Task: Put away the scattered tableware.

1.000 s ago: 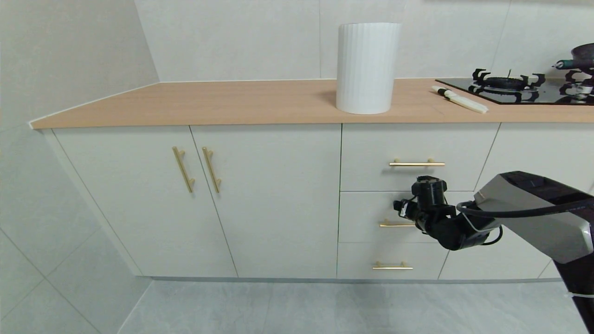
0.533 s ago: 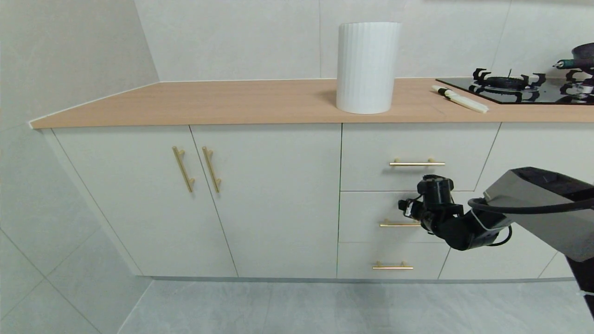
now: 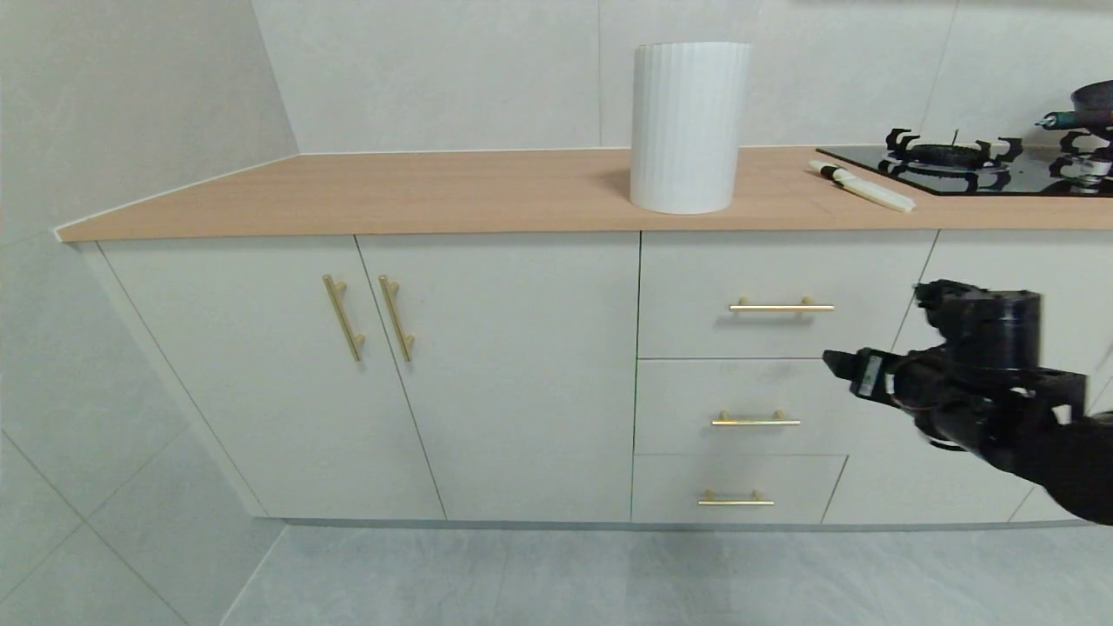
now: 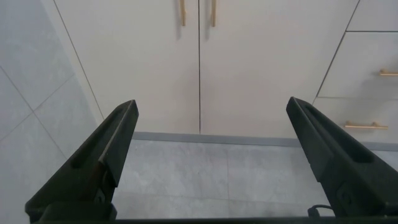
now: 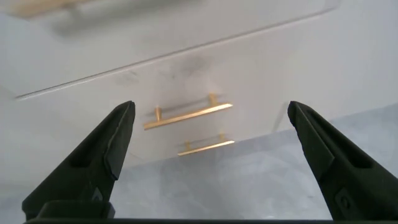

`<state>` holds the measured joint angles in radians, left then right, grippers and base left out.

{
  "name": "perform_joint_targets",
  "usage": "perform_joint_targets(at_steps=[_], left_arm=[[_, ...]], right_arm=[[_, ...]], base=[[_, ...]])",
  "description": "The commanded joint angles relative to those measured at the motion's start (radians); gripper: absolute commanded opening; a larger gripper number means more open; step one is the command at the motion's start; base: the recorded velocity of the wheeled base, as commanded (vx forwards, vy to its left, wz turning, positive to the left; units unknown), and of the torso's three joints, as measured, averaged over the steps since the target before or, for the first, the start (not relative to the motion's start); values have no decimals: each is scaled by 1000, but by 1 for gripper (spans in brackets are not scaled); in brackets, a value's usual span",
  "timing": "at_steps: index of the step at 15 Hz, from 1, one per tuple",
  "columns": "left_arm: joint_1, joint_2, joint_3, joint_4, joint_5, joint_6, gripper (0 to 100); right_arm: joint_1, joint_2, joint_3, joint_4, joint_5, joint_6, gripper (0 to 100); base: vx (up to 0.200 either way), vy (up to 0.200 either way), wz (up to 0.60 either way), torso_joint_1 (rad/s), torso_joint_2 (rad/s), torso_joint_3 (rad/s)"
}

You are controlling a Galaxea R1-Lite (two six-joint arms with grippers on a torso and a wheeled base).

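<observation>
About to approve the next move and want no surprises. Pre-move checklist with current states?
1. Right gripper open and empty: ok.
2. Left gripper open and empty: ok.
3. Right gripper clear of the middle drawer handle: ok, apart from it.
4. Drawers shut: ok, all three fronts flush.
5. White-handled utensil put away: not ok, it lies on the counter beside the hob.
6. Contents of the white container: cannot tell.

White vertical-ribbed canister (image 3: 687, 126), light wood-grain countertop (image 3: 391, 191), plain off-white cabinet fronts (image 3: 504, 374), brass-gold handles (image 3: 781, 306), glossy black hob (image 3: 1000, 181), pale grey floor tiles (image 3: 609, 582).
</observation>
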<state>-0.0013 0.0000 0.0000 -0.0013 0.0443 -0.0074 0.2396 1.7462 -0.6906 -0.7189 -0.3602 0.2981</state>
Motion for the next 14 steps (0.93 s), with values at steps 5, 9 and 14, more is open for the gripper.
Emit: perform_joint_targets(at_steps=[5, 9, 14], left_arm=[[0, 0, 0, 0, 0, 0, 100], [0, 0, 0, 0, 0, 0, 100], [0, 0, 0, 0, 0, 0, 100]], right_arm=[[-129, -1133, 542, 263, -2, -263, 100], [-131, -1554, 514, 756, -2, -266, 100], [-148, -1645, 554, 831, -157, -295, 100]], base=[[0, 0, 0, 0, 0, 0], [0, 0, 0, 0, 0, 0], [0, 0, 0, 0, 0, 0]])
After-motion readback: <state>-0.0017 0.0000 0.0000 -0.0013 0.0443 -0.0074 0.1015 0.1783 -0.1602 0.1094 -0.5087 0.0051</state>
